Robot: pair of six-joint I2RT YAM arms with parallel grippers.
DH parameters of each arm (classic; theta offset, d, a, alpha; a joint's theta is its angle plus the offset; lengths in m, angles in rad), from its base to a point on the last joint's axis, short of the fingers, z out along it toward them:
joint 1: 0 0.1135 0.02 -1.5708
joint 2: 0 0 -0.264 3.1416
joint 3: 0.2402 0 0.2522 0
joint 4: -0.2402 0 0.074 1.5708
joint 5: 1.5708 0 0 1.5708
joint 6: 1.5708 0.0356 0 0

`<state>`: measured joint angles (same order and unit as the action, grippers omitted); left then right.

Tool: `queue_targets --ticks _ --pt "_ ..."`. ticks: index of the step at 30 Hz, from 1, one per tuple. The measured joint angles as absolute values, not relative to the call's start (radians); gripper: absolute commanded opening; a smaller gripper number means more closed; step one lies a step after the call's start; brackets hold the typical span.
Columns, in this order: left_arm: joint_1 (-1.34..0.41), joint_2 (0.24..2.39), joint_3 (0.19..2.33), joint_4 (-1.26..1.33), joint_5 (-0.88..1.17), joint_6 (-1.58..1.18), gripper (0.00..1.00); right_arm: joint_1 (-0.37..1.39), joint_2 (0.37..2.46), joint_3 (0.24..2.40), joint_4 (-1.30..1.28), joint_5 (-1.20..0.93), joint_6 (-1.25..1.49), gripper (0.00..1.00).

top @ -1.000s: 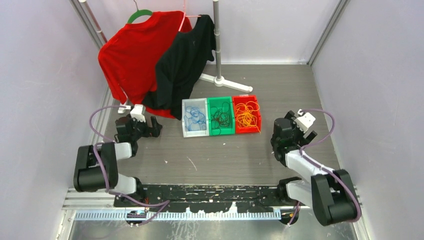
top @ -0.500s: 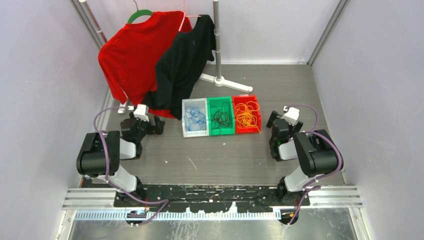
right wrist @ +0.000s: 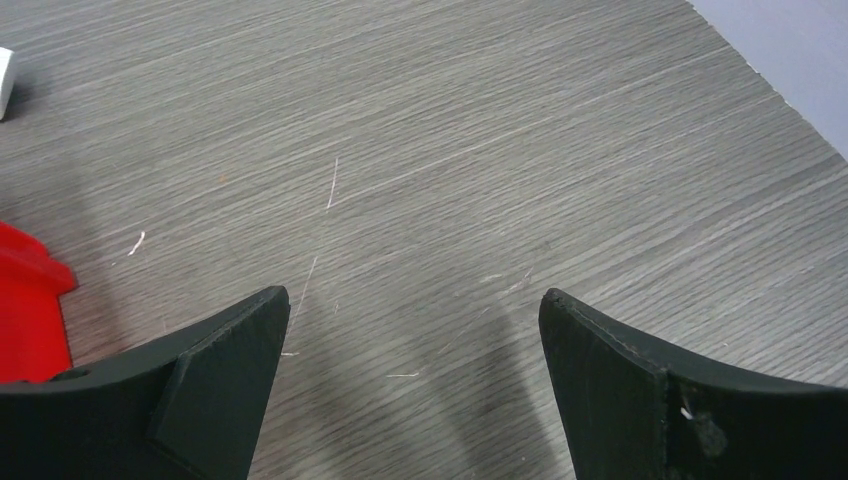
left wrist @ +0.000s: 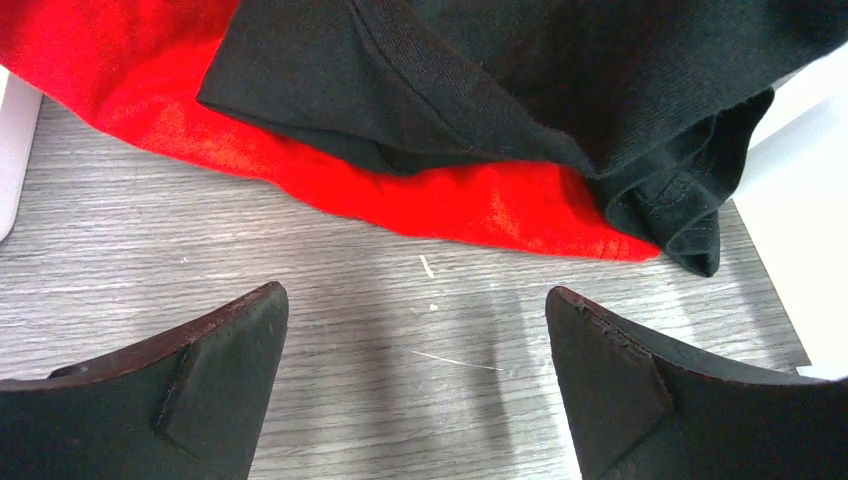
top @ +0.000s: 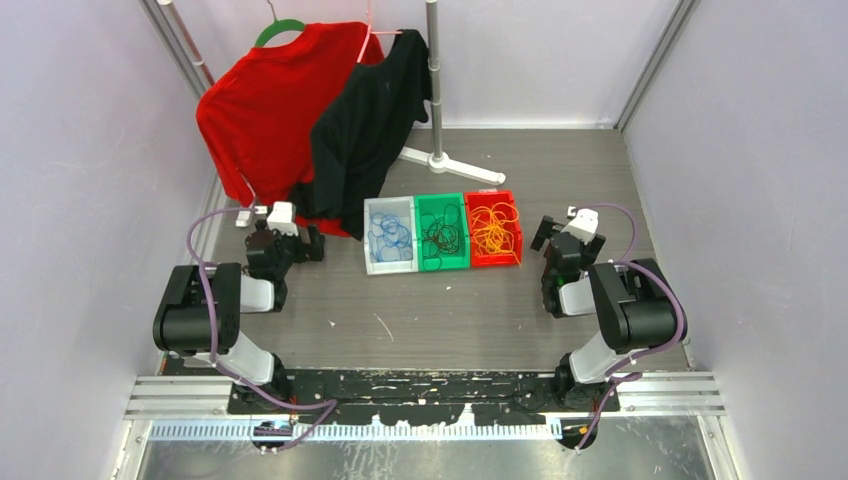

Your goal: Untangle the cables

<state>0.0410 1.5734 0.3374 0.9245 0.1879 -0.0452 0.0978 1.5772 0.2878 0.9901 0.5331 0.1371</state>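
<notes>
The cables lie sorted in three small bins at the table's middle: blue cables (top: 390,237) in a white bin (top: 371,240), dark cables (top: 442,235) in a green bin (top: 422,236), and orange cables (top: 493,231) in a red bin (top: 516,232). My left gripper (top: 287,240) hovers left of the bins, open and holding nothing (left wrist: 415,335). Right of the red bin, my right gripper (top: 562,236) is also open over bare wood (right wrist: 413,335). A corner of the red bin (right wrist: 30,300) shows at the left of the right wrist view.
A red shirt (top: 265,110) and a black shirt (top: 370,110) hang from a rack at the back left. Their hems (left wrist: 450,205) reach the table just ahead of my left gripper. The rack's white foot (top: 450,165) lies behind the bins. Pale walls enclose the table.
The right arm has folded back, bringing its gripper left, closer to the red bin. The left arm has folded too, its gripper shifting slightly toward the shirts. Both stayed open.
</notes>
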Motion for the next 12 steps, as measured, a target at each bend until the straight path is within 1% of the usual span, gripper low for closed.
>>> queue_targets --ticks 12 --pt "0.041 1.573 0.337 0.921 0.185 -0.045 0.99 0.087 1.577 0.296 0.971 0.504 0.138 1.00"
